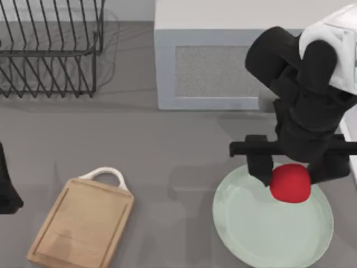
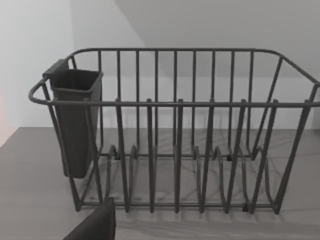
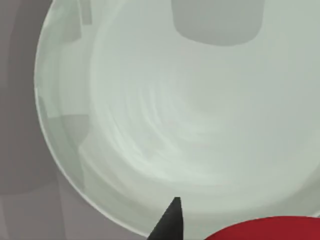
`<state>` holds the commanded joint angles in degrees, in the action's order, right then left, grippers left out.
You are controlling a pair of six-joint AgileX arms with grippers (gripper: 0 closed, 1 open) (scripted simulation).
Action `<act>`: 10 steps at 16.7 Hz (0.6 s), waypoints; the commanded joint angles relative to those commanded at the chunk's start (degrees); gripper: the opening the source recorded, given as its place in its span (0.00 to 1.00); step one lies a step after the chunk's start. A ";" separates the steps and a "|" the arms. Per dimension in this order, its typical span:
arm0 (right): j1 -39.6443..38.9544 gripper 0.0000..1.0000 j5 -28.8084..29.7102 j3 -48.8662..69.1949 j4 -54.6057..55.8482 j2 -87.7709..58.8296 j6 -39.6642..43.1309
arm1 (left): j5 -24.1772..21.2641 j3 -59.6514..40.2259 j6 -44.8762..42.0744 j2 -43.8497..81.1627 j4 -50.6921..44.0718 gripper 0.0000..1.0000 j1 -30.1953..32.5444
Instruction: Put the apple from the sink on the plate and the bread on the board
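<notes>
The red apple (image 1: 290,183) hangs over the far edge of the pale mint-green plate (image 1: 268,229), and my right gripper (image 1: 294,174) is shut on it with a dark finger on each side. In the right wrist view the apple (image 3: 260,230) sits beside one fingertip (image 3: 170,222) above the plate (image 3: 190,115). The wooden board (image 1: 83,223) with its white loop handle lies bare at the front left. The bread is out of view. My left arm (image 1: 6,187) is parked at the table's left edge.
A grey sink unit (image 1: 215,70) stands at the back middle, just behind the right arm. A black wire dish rack (image 1: 50,50) occupies the back left corner; the left wrist view shows the rack (image 2: 175,130) with a dark cup holder (image 2: 75,120).
</notes>
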<state>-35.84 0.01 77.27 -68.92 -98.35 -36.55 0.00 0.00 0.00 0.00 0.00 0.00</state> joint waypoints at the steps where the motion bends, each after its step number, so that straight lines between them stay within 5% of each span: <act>1: 0.00 0.38 0.00 0.00 0.00 0.00 0.00 | 0.00 0.00 0.00 0.00 0.00 1.00 0.00; 10: 0.00 1.00 0.00 0.00 0.00 0.00 0.00 | 0.00 0.00 0.00 0.00 0.00 1.00 0.00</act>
<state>-35.84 0.01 77.27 -68.92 -98.35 -36.55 0.00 0.00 0.00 0.00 0.00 0.00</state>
